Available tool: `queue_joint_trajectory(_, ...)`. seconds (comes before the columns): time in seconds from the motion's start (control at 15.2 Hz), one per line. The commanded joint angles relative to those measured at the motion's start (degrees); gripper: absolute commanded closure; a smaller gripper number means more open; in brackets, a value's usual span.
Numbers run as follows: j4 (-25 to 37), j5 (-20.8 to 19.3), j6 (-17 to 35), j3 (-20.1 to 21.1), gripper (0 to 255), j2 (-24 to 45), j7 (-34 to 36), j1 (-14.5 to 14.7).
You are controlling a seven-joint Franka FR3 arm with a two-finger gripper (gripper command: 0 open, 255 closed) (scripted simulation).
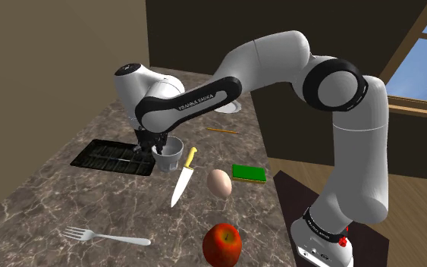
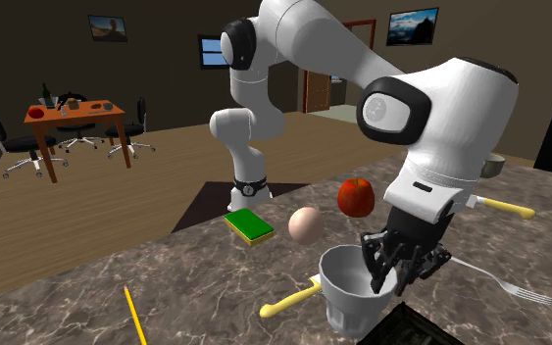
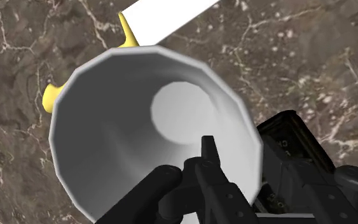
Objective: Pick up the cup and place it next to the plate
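The cup (image 1: 168, 154) (image 2: 352, 289) is a pale grey-white tumbler standing upright on the marble counter. My black gripper (image 1: 149, 146) (image 2: 396, 270) comes down on its rim. In the wrist view the cup (image 3: 139, 127) shows its round bottom, and the gripper (image 3: 250, 168) straddles its wall, one finger inside and the other outside, not yet shut on that wall. The white plate (image 1: 232, 107) lies further back on the counter, partly hidden behind my arm.
A yellow-handled knife (image 1: 183, 178) (image 3: 171, 16) lies right beside the cup. Close by are an egg (image 1: 219, 183) (image 2: 305, 224), a green sponge (image 1: 249, 174), a red apple (image 1: 222, 244), a fork (image 1: 105, 237) and a pencil (image 1: 222, 130). A black grate (image 1: 113, 157) is set into the counter next to the gripper.
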Motion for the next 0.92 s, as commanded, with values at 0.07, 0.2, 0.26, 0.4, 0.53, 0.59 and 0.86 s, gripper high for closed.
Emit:
queue_joint_trajectory(0.07,0.0,0.0,0.0,0.0,255,0.0,0.0,0.0)
queue_joint_trajectory(0.2,0.0,0.0,0.0,0.0,255,0.0,0.0,0.0)
queue_joint_trajectory(0.26,0.0,0.0,0.0,0.0,255,0.0,0.0,0.0)
queue_joint_trajectory(0.4,0.0,0.0,0.0,0.0,255,0.0,0.0,0.0)
queue_joint_trajectory(0.53,0.3,0.2,-0.6,0.1,255,-0.3,-0.2,0.0)
queue_joint_trajectory(0.59,0.7,0.3,-1.2,0.1,255,-0.6,-0.3,0.0)
queue_joint_trajectory(0.86,2.3,0.9,-3.7,0.4,255,-1.6,-0.9,-0.1)
